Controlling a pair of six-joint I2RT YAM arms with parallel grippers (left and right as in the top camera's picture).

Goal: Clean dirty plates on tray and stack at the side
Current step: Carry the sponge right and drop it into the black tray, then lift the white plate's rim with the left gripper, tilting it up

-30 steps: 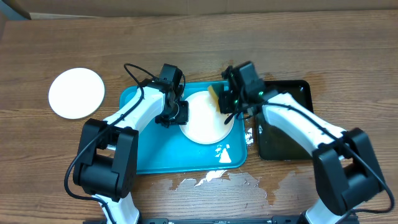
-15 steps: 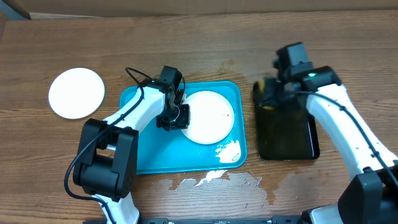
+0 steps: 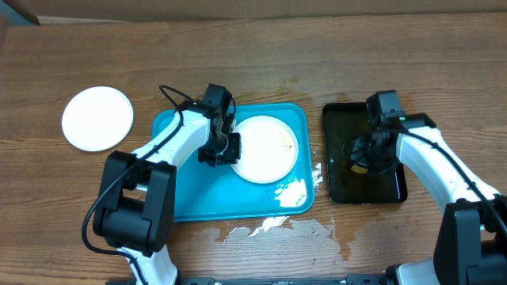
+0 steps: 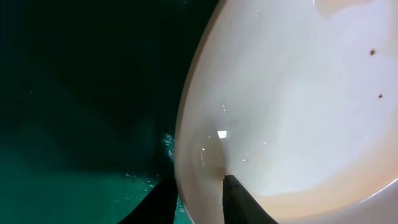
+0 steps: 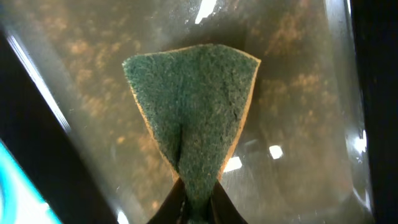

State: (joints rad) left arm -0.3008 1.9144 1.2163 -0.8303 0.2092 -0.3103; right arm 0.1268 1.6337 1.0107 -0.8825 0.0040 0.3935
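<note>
A pale plate [image 3: 265, 148] with a few dark specks lies in the teal tray [image 3: 198, 198]. My left gripper [image 3: 226, 146] is at the plate's left rim. In the left wrist view, the left gripper [image 4: 199, 200] has one finger under the plate [image 4: 298, 106] rim and one on top, closing on it above the tray [image 4: 62, 174]. A clean white plate [image 3: 97, 118] sits on the table at far left. My right gripper [image 3: 364, 154] is over the black tray [image 3: 348, 119]. The right gripper [image 5: 194, 205] is shut on a green sponge [image 5: 189, 106], which is in murky water.
The black tray [image 5: 379, 124] of brownish water stands right of the teal one. Foam [image 3: 291, 192] sits in the teal tray's front right corner. Spilled water [image 3: 277, 229] spreads on the wooden table in front of it.
My right arm carried the sponge off the plate and right, down into the black tray. The left gripper stayed at the plate's rim and closed further.
</note>
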